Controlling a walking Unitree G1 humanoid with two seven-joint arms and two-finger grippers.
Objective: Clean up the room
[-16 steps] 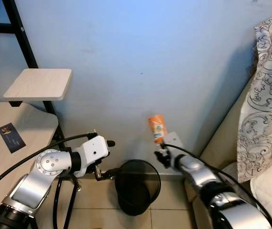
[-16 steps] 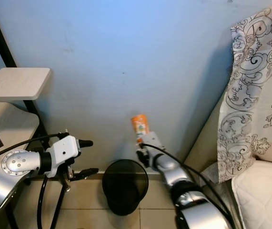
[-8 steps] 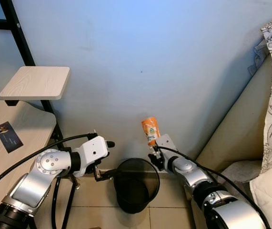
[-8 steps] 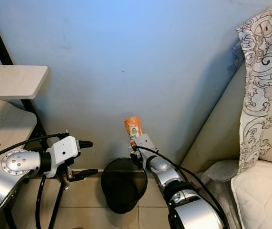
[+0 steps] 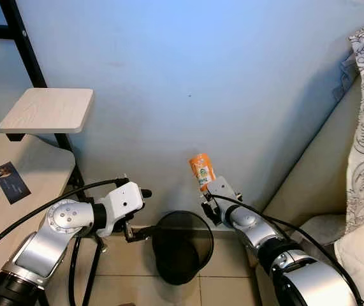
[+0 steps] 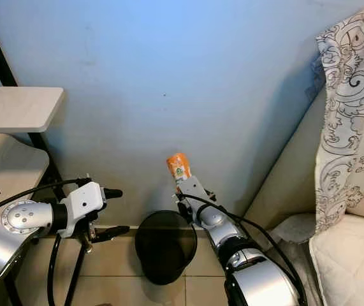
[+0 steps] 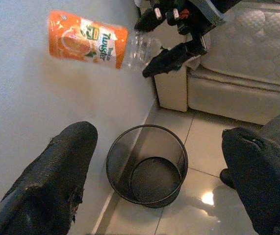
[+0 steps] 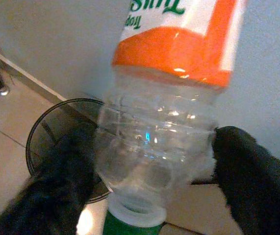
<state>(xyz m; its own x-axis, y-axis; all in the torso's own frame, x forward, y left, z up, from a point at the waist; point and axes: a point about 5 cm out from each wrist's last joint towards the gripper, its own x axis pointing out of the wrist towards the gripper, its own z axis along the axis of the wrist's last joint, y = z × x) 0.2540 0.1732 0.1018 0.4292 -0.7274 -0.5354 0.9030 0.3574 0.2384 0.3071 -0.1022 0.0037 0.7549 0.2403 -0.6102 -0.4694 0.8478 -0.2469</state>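
Here, in the left eye view, the bottle (image 5: pixel 201 172) is clenched by the right gripper (image 5: pixel 206 197) above the bin (image 5: pixel 182 245). In the left wrist view, the left gripper (image 7: pixel 159 191) is spread wide over the bin; "Twister" is read on the orange label.

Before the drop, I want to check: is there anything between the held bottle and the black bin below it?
Nothing: in the left wrist view, bare wall and air separate the bottle, held by the right end effector, from the bin.

Black mesh bin (image 5: pixel 182 247) on tiled floor (image 5: pixel 226 290).
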